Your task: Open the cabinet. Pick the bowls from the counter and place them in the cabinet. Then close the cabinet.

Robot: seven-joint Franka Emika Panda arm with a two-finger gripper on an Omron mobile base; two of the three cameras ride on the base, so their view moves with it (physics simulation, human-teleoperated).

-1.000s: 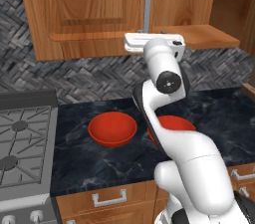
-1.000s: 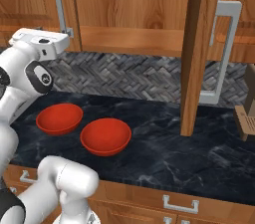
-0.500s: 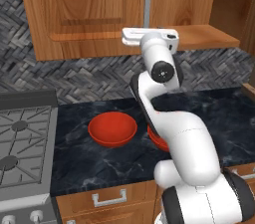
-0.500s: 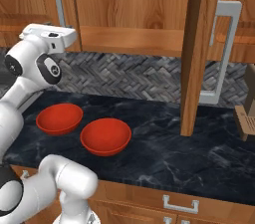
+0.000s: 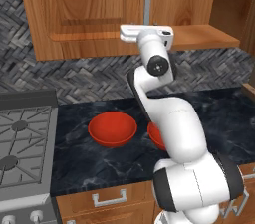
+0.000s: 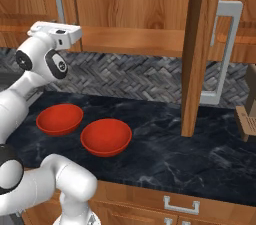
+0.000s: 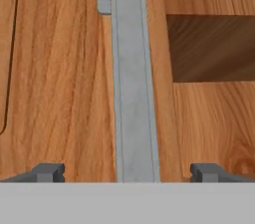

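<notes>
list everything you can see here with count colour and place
bowls: 2, glossy red, side by side on the counter
counter: 1, dark marbled stone, below the cabinet
cabinet: 1, brown wood, right door swung open, left door shut
bar handles: 2, silver, one per door
stove: 1, grey, left of the counter
drawers: brown, silver handles, under the counter
gripper: 1, open, fingertips either side of the left door's handle

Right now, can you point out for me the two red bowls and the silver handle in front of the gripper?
left red bowl [image 6: 59, 119], right base view, on its inner hollow.
right red bowl [image 6: 106, 137], right base view, on its inner hollow.
silver handle [image 7: 133, 93], hand view, on the middle of the vertical bar.
</notes>
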